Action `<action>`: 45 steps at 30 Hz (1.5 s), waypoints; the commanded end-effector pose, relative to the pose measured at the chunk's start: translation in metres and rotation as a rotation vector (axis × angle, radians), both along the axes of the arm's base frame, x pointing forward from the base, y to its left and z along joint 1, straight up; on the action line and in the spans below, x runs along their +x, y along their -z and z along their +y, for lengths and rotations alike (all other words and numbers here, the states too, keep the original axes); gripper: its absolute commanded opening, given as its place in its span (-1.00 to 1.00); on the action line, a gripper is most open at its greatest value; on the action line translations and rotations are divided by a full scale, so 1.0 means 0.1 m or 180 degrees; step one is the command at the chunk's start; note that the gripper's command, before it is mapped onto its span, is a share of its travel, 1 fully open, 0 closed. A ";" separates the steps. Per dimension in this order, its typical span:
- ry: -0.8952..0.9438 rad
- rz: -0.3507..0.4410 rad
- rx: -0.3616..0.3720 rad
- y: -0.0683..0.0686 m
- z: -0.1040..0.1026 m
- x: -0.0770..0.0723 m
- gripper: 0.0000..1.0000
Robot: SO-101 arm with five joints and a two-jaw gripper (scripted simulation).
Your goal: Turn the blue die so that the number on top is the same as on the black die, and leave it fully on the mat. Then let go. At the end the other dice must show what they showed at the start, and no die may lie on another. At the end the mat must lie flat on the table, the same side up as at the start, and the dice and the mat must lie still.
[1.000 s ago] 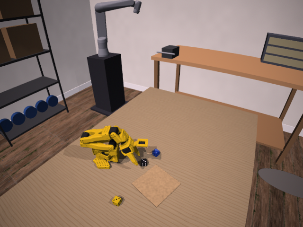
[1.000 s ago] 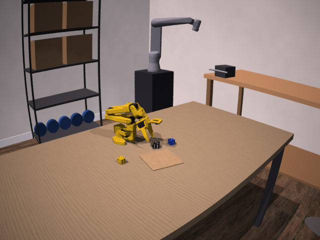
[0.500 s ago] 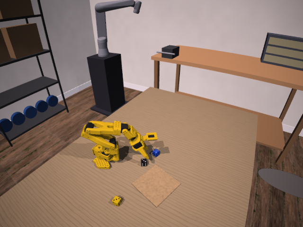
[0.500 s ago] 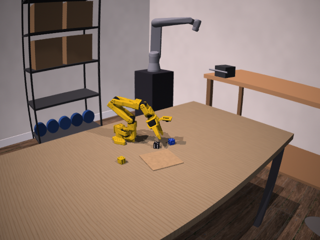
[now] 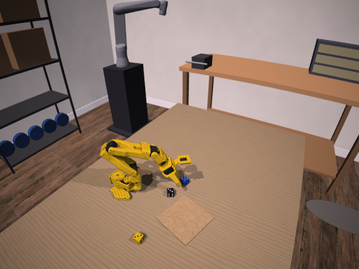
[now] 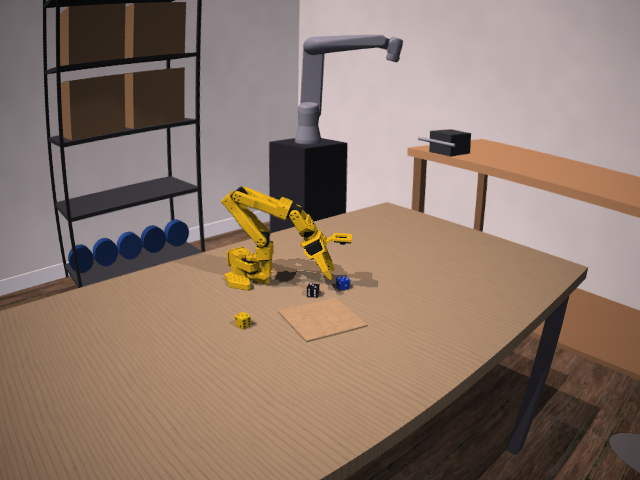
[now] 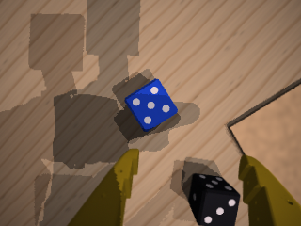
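Note:
The blue die (image 5: 184, 180) lies on the bare table, off the mat, and it also shows in the exterior view (image 6: 342, 282). In the wrist view the blue die (image 7: 150, 104) shows five pips toward the camera. The black die (image 5: 170, 192) lies on the table next to the mat's back corner; in the wrist view the black die (image 7: 213, 198) shows a three-pip face. The tan mat (image 5: 185, 219) lies flat with nothing on it. My gripper (image 5: 176, 177) hangs just beside the blue die, fingers apart (image 7: 188, 160), holding nothing.
A yellow die (image 5: 138, 237) lies on the table left of the mat. The arm's base (image 5: 124, 179) stands behind the dice. A grey robot on a black pedestal (image 5: 125, 95), a shelf and a side bench stand off the table.

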State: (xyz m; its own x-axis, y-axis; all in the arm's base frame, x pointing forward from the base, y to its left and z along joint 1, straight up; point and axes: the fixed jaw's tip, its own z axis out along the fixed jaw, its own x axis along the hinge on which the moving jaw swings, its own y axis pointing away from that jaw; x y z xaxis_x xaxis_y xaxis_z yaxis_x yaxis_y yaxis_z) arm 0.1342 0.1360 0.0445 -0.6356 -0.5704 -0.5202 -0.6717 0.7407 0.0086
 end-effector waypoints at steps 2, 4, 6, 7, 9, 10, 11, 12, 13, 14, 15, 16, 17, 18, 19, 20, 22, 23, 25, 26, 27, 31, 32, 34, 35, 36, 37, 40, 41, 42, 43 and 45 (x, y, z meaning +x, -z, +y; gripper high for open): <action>-0.0013 -0.0137 0.0138 -0.11 0.07 0.06 -0.37; -0.0013 -0.0137 0.0138 -0.11 0.07 0.06 -0.37; -0.0013 -0.0137 0.0138 -0.11 0.07 0.06 -0.37; -0.0013 -0.0137 0.0138 -0.11 0.07 0.06 -0.37; -0.0013 -0.0137 0.0138 -0.11 0.07 0.06 -0.37; -0.0013 -0.0137 0.0138 -0.11 0.07 0.06 -0.37; -0.0013 -0.0137 0.0138 -0.11 0.07 0.06 -0.37; -0.0013 -0.0137 0.0138 -0.11 0.07 0.06 -0.37; -0.0018 -0.0200 0.0183 -0.15 0.09 0.09 -0.37; -0.0018 -0.0200 0.0183 -0.15 0.09 0.09 -0.37; -0.0018 -0.0200 0.0183 -0.15 0.09 0.09 -0.37; -0.0018 -0.0200 0.0183 -0.15 0.09 0.09 -0.37; -0.0018 -0.0200 0.0183 -0.15 0.09 0.09 -0.37; -0.0018 -0.0200 0.0183 -0.15 0.09 0.09 -0.37; -0.0018 -0.0200 0.0183 -0.15 0.09 0.09 -0.37; -0.0018 -0.0200 0.0183 -0.15 0.09 0.09 -0.37; -0.0018 -0.0200 0.0183 -0.15 0.09 0.09 -0.37; -0.0018 -0.0200 0.0183 -0.15 0.09 0.09 -0.37; -0.0018 -0.0200 0.0183 -0.15 0.09 0.09 -0.37; -0.0018 -0.0200 0.0183 -0.15 0.09 0.09 -0.37; -0.0018 -0.0200 0.0183 -0.15 0.09 0.09 -0.37; -0.0018 -0.0200 0.0183 -0.15 0.09 0.09 -0.37; -0.0018 -0.0200 0.0183 -0.15 0.09 0.09 -0.37; -0.0018 -0.0200 0.0183 -0.15 0.09 0.09 -0.37; -0.0018 -0.0200 0.0183 -0.15 0.09 0.09 -0.37; -0.0018 -0.0200 0.0183 -0.15 0.09 0.09 -0.37; -0.0018 -0.0200 0.0183 -0.15 0.09 0.09 -0.37; -0.0018 -0.0200 0.0183 -0.15 0.09 0.09 -0.37; -0.0018 -0.0200 0.0183 -0.15 0.09 0.09 -0.37; -0.0018 -0.0200 0.0183 -0.15 0.09 0.09 -0.37; -0.0018 -0.0200 0.0183 -0.15 0.09 0.09 -0.37; -0.0018 -0.0200 0.0183 -0.15 0.09 0.09 -0.37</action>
State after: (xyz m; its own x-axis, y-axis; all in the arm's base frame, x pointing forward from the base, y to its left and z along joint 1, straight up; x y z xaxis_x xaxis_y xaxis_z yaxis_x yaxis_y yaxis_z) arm 0.1366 0.1386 0.0474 -0.6265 -0.5631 -0.5389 -0.6727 0.7399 0.0089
